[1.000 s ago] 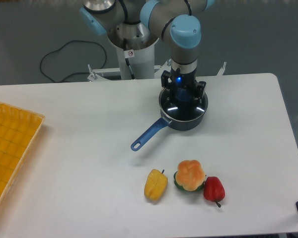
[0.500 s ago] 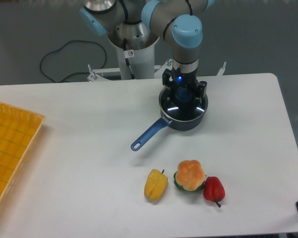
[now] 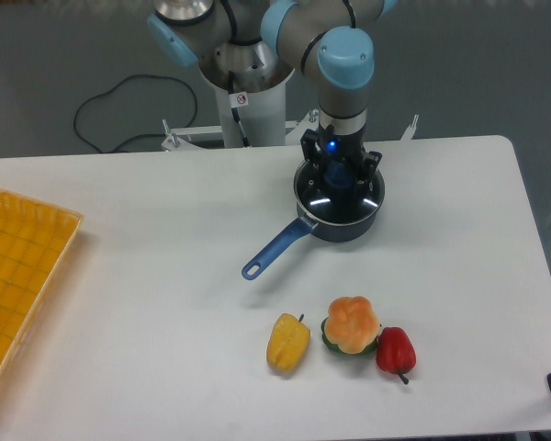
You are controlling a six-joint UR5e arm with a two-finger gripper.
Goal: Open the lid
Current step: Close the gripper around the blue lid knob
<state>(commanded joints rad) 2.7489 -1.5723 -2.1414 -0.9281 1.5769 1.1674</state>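
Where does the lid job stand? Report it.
Done: the gripper has been brought over the saucepan, at the lid's centre. In hand: taking the knob, though whether the fingers are closed is unclear. Left: lifting the lid, which sits on the pan.

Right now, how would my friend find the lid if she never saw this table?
Start at the robot arm's end effector at the back of the white table. Right under it sits a dark blue saucepan with a long handle. The lid is the round see-through glass on top, unlike the toy vegetables up front.
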